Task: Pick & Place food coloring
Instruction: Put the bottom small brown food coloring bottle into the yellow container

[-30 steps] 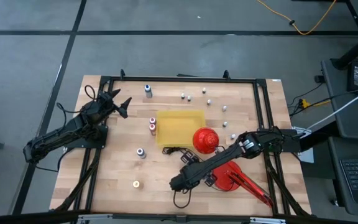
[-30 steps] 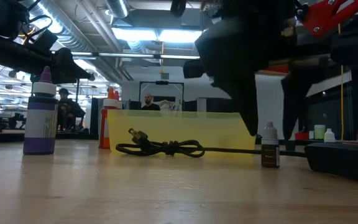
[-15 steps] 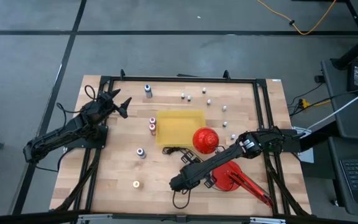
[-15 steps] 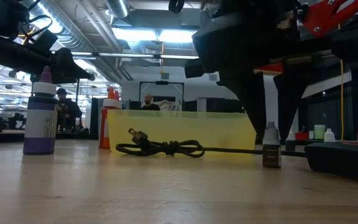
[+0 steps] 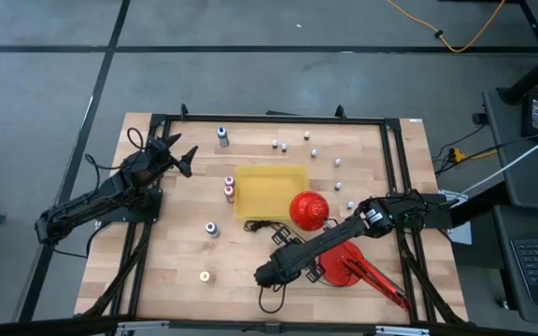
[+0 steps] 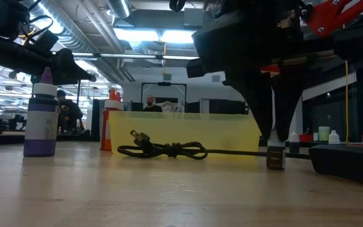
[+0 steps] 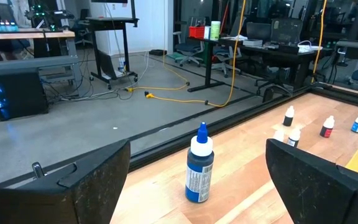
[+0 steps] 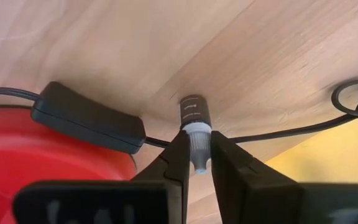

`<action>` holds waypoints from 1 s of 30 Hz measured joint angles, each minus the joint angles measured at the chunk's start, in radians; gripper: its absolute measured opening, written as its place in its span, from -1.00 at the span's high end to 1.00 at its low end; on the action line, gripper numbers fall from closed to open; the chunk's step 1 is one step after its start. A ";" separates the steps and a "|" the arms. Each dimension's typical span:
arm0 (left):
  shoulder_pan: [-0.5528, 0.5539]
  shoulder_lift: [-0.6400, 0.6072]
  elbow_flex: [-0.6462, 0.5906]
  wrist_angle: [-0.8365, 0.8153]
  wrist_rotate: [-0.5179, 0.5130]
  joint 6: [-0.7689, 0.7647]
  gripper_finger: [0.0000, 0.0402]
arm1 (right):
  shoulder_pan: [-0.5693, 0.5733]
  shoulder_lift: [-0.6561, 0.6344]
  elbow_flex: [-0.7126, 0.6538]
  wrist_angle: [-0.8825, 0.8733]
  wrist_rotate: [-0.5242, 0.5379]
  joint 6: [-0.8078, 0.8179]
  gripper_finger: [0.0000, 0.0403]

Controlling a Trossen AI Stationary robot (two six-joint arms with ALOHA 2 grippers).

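Observation:
A tiny food coloring bottle with a dark body and a white cap stands on the wood near the table's near edge. My right gripper is right above it, shut on its cap. In the high view that gripper hides the bottle. In the low view the bottle stands beside a black cable. More small bottles stand upright around the table: blue-topped, red and pink, purple, yellow. My left gripper waits open over the far left corner. My right gripper pinches the bottle's white cap between its two fingers, one finger on each side. The fingers come from above, pointing down. The bottle stays upright with its base on the table.
A yellow tray lies mid-table, with a red disc at its right near corner. A second red disc and a black cable box lie right beside the held bottle. Several small white-capped bottles stand far right.
My right gripper's fingers have closed in from either side of the small bottle until they meet its cap. The bottle has stayed standing on the table.

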 joint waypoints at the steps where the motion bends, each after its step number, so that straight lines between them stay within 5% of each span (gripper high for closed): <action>1: 0.000 0.000 0.000 0.000 0.000 0.000 -0.81 | 0.000 0.000 0.000 0.000 0.000 0.007 0.70; 22: 0.000 0.000 0.000 0.000 0.000 0.000 -0.81 | 0.000 -0.008 0.000 -0.023 -0.002 0.034 0.72; 30: 0.000 0.000 0.000 0.000 0.000 0.000 -0.81 | 0.000 -0.010 0.101 -0.024 -0.002 0.032 0.70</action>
